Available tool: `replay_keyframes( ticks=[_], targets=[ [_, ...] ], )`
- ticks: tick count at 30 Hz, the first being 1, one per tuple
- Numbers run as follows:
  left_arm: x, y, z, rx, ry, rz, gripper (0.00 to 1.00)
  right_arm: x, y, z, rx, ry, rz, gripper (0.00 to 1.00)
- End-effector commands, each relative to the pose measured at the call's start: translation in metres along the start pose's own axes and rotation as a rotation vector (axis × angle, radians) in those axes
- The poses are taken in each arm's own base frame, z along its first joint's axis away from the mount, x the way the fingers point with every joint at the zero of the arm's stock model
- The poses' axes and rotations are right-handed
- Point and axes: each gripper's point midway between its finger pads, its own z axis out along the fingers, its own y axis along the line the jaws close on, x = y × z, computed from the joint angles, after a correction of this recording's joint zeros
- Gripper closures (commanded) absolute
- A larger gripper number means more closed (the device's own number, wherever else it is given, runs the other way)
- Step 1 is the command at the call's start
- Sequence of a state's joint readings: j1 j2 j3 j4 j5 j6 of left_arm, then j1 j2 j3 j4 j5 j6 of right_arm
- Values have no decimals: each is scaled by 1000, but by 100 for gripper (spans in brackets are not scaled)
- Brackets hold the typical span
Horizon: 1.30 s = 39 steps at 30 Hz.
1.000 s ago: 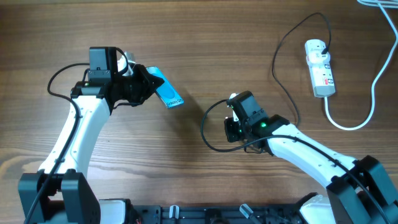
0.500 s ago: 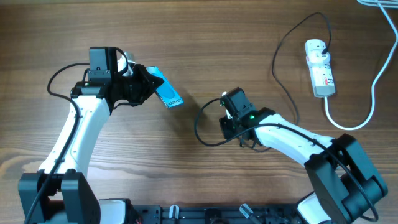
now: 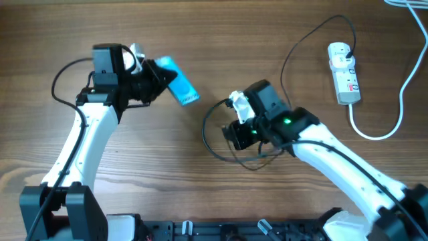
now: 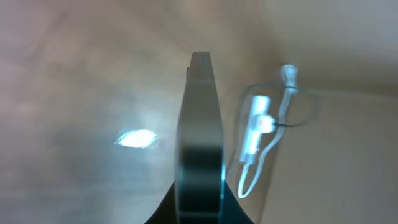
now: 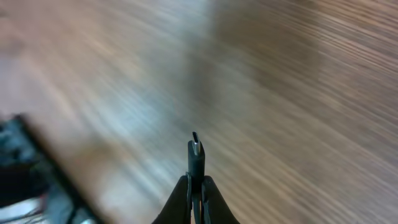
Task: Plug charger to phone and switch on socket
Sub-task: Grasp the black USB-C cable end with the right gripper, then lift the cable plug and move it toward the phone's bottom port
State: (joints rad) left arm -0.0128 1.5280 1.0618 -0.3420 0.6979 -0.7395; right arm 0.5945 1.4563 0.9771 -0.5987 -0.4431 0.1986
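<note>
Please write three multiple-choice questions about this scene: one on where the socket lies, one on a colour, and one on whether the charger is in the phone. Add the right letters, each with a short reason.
1. Where does the socket lie in the overhead view?
A. near the top right of the table
B. at the bottom left
C. under the left arm

2. What colour is the screen of the phone?
A. red
B. turquoise-blue
C. yellow

3. What is the state of the charger plug?
A. inserted in the phone
B. lying loose on the wood
C. gripped in the right hand, apart from the phone

Answers:
1 A: it sits toward the far right, with its white cord trailing below it.
2 B: the lit screen shows this colour where the left hand holds the phone.
3 C: the right wrist view shows the tip clamped, with only wood beyond it.
</note>
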Motion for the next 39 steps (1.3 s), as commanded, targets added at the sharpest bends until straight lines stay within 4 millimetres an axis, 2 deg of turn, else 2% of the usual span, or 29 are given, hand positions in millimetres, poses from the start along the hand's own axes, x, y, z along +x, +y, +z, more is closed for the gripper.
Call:
replay_keyframes(
  ticks=[1,2,3,5,8,9,10,12,13,14,16,18,21,24,28,32,34,37,39],
  targets=[
    [2,-42,-7,183,48,97,96,-3,56,-28,-260,-32,-121,96],
    [1,-44,-7,191,43,107,96,-5,53,-28,-236,-43,-124,95],
    [0,-44,-8,193,38,120,96,-7,37,-24,-148,-52,-115,95],
    [1,-43,-8,188,40,150,96,0,-18,-12,131,-47,-80,95],
    [1,-43,-8,188,40,153,96,27,-87,3,438,26,-14,96],
    [1,-43,-8,187,40,153,96,31,-109,4,546,30,49,96],
    [1,-43,-8,188,40,153,96,29,-123,6,589,21,93,96],
    [1,-42,-8,187,42,151,96,25,-135,13,575,9,138,96],
    [2,-41,-7,183,45,146,96,22,-145,16,575,-10,191,85],
    [3,-40,-7,180,48,142,96,20,-148,18,557,-19,213,75],
    [3,-40,-7,178,50,139,96,19,-139,23,463,-15,234,48],
    [3,-40,-7,178,50,139,96,21,-125,30,383,3,237,42],
    [3,-40,-7,178,50,139,96,26,-126,38,378,17,288,44],
    [4,-39,-7,176,52,136,96,45,-144,57,427,90,316,62],
    [4,-39,-7,174,54,133,96,81,-159,69,488,222,378,61],
    [4,-39,-7,174,54,134,96,111,-164,56,565,338,413,62],
    [4,-39,-7,174,54,133,96,115,-166,54,581,350,418,62],
    [4,-39,-7,174,54,133,96,103,-165,60,550,308,386,62],
    [5,-38,-7,172,56,130,96,106,-167,64,552,318,388,62]
  ],
)
